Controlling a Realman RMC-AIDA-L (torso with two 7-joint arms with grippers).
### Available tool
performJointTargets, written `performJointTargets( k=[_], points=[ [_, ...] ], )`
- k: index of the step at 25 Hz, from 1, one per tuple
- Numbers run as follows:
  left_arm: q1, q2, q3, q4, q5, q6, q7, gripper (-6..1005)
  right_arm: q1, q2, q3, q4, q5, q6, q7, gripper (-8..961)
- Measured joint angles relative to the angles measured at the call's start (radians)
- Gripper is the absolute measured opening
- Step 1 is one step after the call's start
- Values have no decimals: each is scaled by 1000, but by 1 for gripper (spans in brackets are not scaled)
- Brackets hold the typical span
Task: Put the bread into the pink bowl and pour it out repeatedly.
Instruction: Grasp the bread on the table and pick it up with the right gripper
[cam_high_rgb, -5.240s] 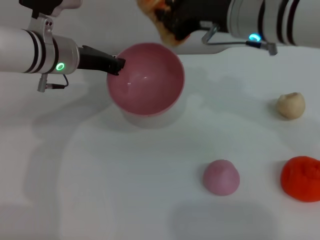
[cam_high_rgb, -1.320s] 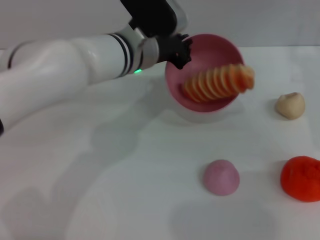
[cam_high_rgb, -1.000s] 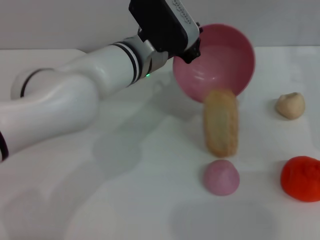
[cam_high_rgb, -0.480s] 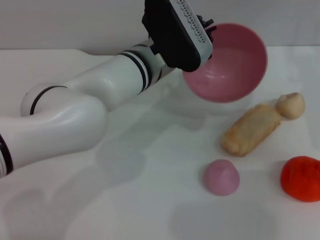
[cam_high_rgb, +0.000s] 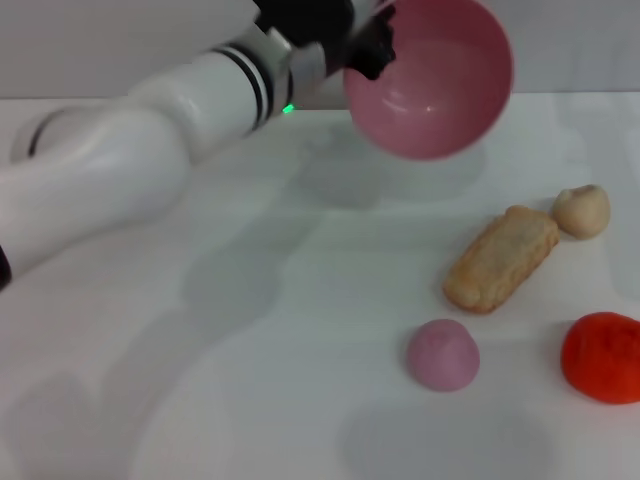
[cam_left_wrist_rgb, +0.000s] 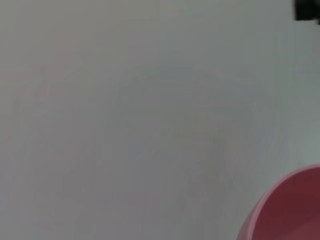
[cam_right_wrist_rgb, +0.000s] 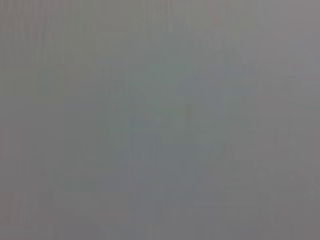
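Note:
My left gripper (cam_high_rgb: 368, 52) is shut on the rim of the pink bowl (cam_high_rgb: 432, 75) and holds it tipped in the air at the back of the table, its empty inside facing me. A part of the bowl's rim shows in the left wrist view (cam_left_wrist_rgb: 287, 210). The bread (cam_high_rgb: 501, 258) lies on the table at the right, plain tan side up, slanted, its far end close to the small beige lump (cam_high_rgb: 581, 211). My right gripper is out of view.
A small solid pink dome (cam_high_rgb: 442, 353) sits on the table in front of the bread. A red-orange lump (cam_high_rgb: 602, 356) sits at the right edge. My left arm (cam_high_rgb: 130, 150) stretches across the left and back of the white table.
The bread fell out of the tipped bowl, landed on the table and came to rest beside the beige lump. My left gripper has since lifted the empty bowl higher and a little to the left.

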Motion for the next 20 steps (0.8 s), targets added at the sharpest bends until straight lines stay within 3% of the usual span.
performJointTargets(
  k=[4, 10, 16, 20],
  points=[
    [-20, 4, -118, -5, -73, 146, -8, 46, 13, -2, -27, -26, 56, -49, 0, 540],
    [-69, 12, -398, -55, -94, 468, -1, 46, 32, -9, -10, -91, 58, -257, 1, 540],
    [-51, 29, -591, -57, -49, 634, 10, 46, 78, -42, 66, -152, 50, -586, 1, 540],
    [-25, 38, -637, -58, -29, 671, 11, 46, 119, -65, 146, -190, 38, -840, -17, 540]
  ],
)
